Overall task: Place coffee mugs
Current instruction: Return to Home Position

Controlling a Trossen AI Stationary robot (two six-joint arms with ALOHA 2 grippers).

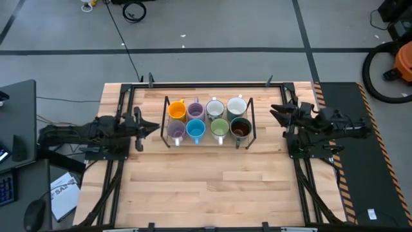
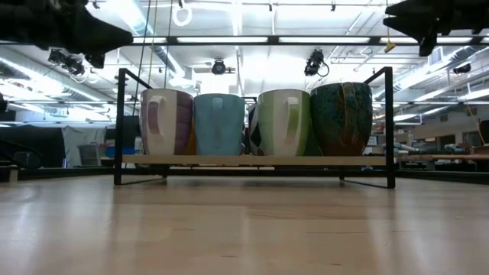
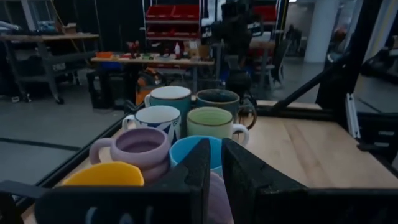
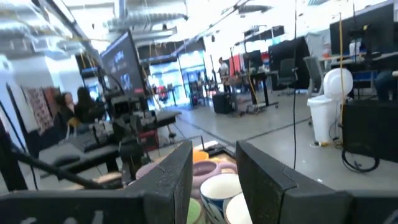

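Eight coffee mugs stand on their bases in two rows on the wooden shelf (image 2: 252, 160) of a black wire frame (image 1: 252, 122) at the table's middle. The far row holds the orange (image 1: 177, 109), purple (image 1: 196, 109), white patterned (image 1: 214, 108) and pale white-teal (image 1: 236, 106) mugs. The near row holds the lavender (image 2: 168, 122), blue (image 2: 219, 124), green (image 2: 284, 122) and dark (image 2: 341, 118) mugs. My left gripper (image 1: 154, 125) hovers left of the frame, pointing level at it, shut and holding nothing (image 3: 216, 146). My right gripper (image 1: 273, 113) hovers right of the frame, open, with nothing between its fingers (image 4: 213, 149).
Bare wooden tabletop (image 1: 206, 187) stretches from the frame to the near edge. A black rail frame (image 1: 212, 84) runs round the table's edges. A dark side desk (image 1: 19, 122) stands at the left, with papers (image 1: 63, 196) below it. An orange vacuum (image 1: 393, 64) stands on the floor at the far right.
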